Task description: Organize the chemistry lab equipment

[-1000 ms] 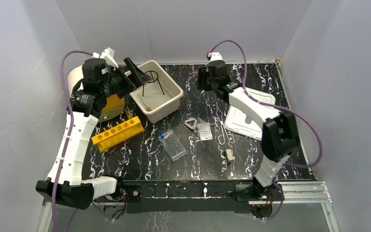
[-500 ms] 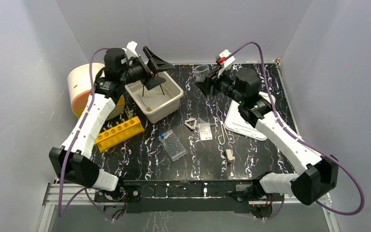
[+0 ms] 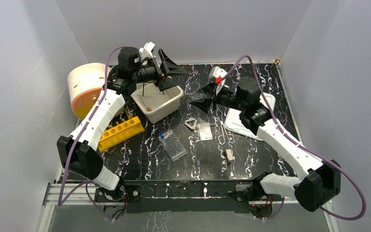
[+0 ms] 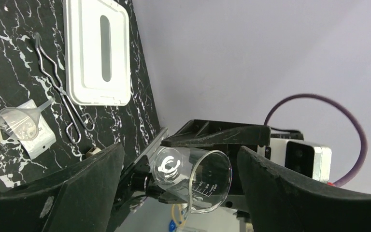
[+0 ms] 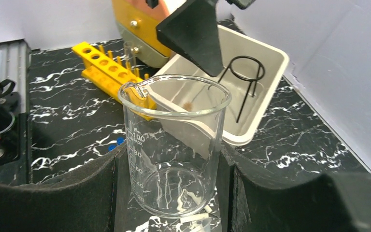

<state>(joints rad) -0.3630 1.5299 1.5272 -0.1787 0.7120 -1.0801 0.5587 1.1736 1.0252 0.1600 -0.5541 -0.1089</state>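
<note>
Bright, even, diffuse light fills the enclosure from overhead. It gives the pale walls [image 3: 29,72] a faint lilac cast and leaves only soft, short shadows on the black marbled desk [image 3: 251,159], whose white veining stays clear. The overhead view is sharp, though the smallest things on the desk are too small to resolve. In the right wrist view the small clear beaker [image 5: 174,145] is crisp, with white glints along its rim and base, while the fingers [image 5: 53,203] of the right end effector [image 5: 171,162] read as dark, nearly featureless masses. In the left wrist view the left end effector [image 4: 179,150] is similarly dark and slightly soft at the frame's bottom.
</note>
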